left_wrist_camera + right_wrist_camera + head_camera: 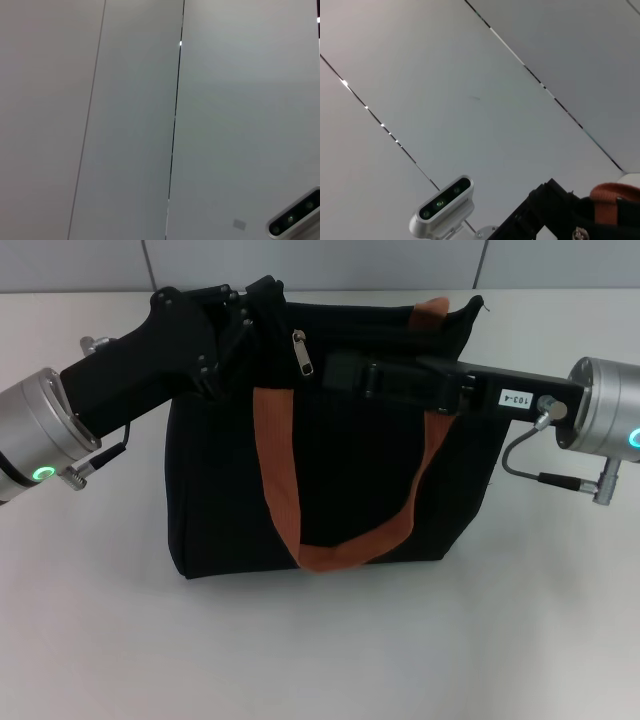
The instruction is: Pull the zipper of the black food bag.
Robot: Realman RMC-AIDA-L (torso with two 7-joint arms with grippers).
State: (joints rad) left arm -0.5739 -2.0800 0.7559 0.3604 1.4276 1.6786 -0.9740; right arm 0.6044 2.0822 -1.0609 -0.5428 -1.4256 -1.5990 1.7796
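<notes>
Upright, the boxy black fabric food bag [330, 490] has its silver zipper [300, 352] between both claws, grips unclear.

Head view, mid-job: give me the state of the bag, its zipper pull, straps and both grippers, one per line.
black food bag: upright on the white table.
zipper: silver pull hanging down at the top edge, not gripped.
orange-brown straps: front loop drooping down the front face.
left gripper: at the bag's top left corner; jaws hidden.
right gripper: just beside the pull; jaws unclear.
</notes>
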